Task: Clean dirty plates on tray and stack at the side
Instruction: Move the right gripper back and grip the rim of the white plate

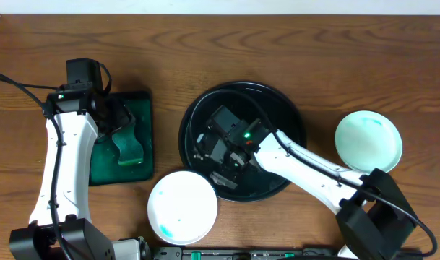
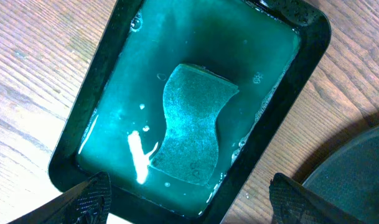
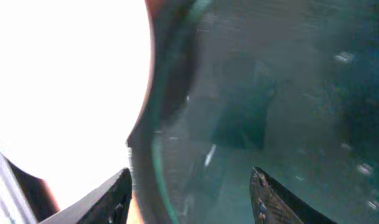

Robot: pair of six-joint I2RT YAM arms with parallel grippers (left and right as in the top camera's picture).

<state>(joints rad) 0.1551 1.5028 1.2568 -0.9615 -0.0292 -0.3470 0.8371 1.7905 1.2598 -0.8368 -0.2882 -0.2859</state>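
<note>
Wooden table: black round tray at centre with right gripper fingers spread inside it, white plate lower-centre, mint plate far right, left gripper fingers wide apart above sponge in green tray.

The right gripper and its arm block the tray's near half; the far half is open. A white plate crowds the near-left rim. A bare strip of desk separates the tray from the green dish.
</note>
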